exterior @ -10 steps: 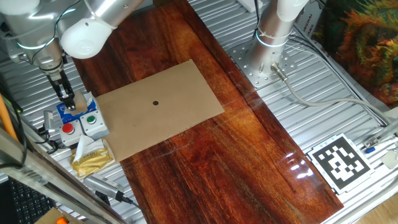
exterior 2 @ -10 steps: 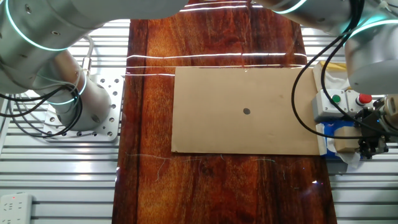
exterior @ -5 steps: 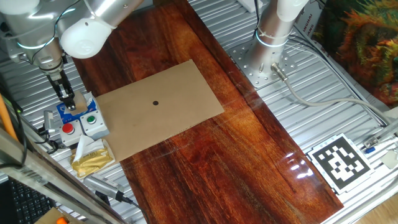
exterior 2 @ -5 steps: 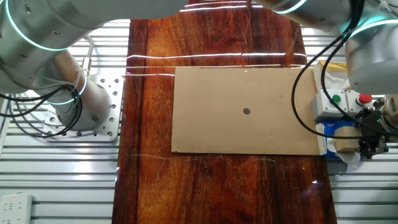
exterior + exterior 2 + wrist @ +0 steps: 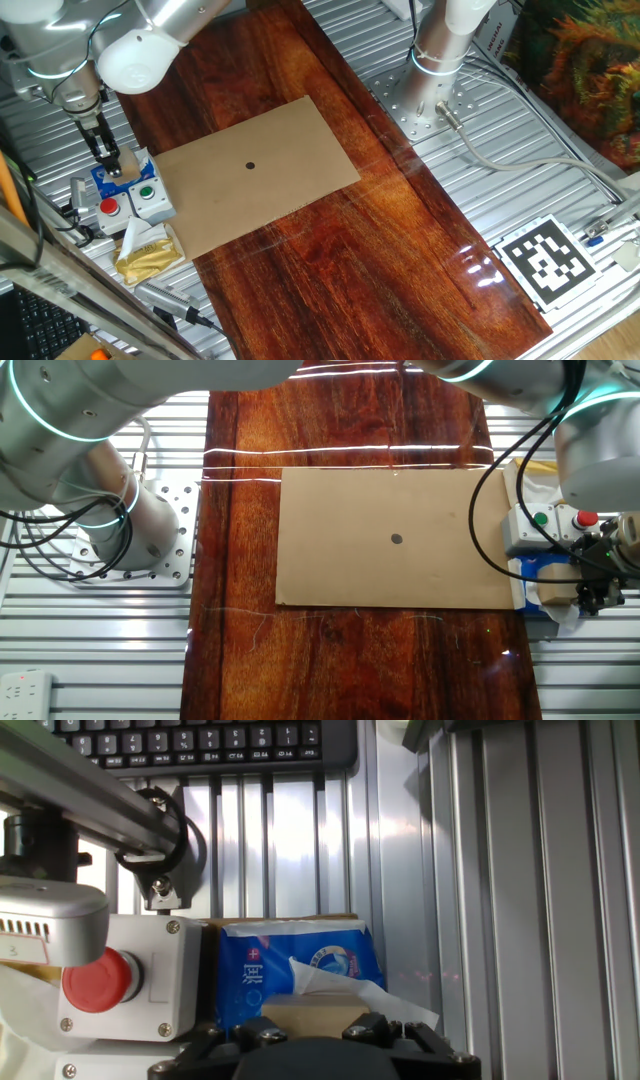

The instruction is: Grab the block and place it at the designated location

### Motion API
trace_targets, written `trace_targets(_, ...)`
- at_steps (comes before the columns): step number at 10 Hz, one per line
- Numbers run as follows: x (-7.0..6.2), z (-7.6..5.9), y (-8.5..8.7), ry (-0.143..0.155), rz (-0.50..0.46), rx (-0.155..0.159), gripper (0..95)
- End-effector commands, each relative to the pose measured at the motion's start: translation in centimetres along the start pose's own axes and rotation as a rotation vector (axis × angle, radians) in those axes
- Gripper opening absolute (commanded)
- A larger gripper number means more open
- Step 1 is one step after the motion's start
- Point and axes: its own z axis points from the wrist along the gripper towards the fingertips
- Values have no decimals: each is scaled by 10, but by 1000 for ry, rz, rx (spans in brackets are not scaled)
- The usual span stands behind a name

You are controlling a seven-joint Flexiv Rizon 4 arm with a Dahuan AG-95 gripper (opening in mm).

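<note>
Dark red-brown wooden worktop (image 5: 330, 250). Flat rectangular light-brown cardboard sheet (image 5: 290, 190), lying mid-worktop; small round black dot (image 5: 250, 166) at its centre. White box with red and green buttons (image 5: 128, 200), off the worktop's edge beside the sheet. Blue printed packet (image 5: 300, 970), beside that box. Gripper (image 5: 108, 157), clenched on the small pale tan wooden cube (image 5: 312, 1018) over the packet.
</note>
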Motion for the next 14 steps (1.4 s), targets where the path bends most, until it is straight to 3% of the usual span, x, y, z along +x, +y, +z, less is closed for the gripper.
trace_targets(1,0,0,0,0,0,0,190)
trace_targets(8,0,0,0,0,0,0,190)
trace_targets(9,-7,-9,6,8,-5,-7,380)
trace_targets(10,-7,-9,6,13,-6,-3,190)
trace_targets(14,-7,-9,7,20,-7,2,190)
